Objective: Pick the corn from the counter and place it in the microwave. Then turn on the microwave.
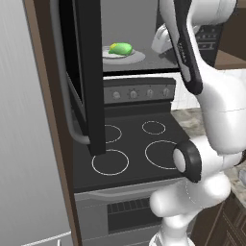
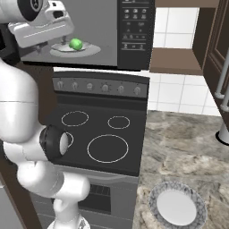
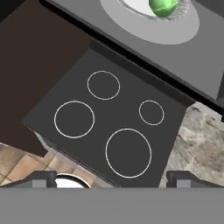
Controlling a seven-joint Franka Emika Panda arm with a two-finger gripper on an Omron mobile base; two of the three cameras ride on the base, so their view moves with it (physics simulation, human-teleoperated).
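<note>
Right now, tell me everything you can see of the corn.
The corn is a small oblong cob, bright green with a yellow end towards the left in the left base view. It lies on its side on the white round plate inside the open microwave, above the stovetop. Only the plate touches it; the claw is clear of it.

The microwave (image 1: 86, 72) has a smooth, glossy black door and a matt grey interior, where a smooth white plate (image 1: 137, 56) carries the corn (image 1: 120, 48), its green husk looking slick and plastic-like. Below, the stovetop (image 3: 113, 127) is flat black glass with a dull sheen and thin white rings, and the oven (image 1: 120, 211) front looks like brushed grey metal. The bench (image 2: 179, 143) is polished marbled stone in grey-beige, backed by glossy white tiles (image 2: 172, 94) and dark brown wood cabinets (image 2: 214, 40).
</note>
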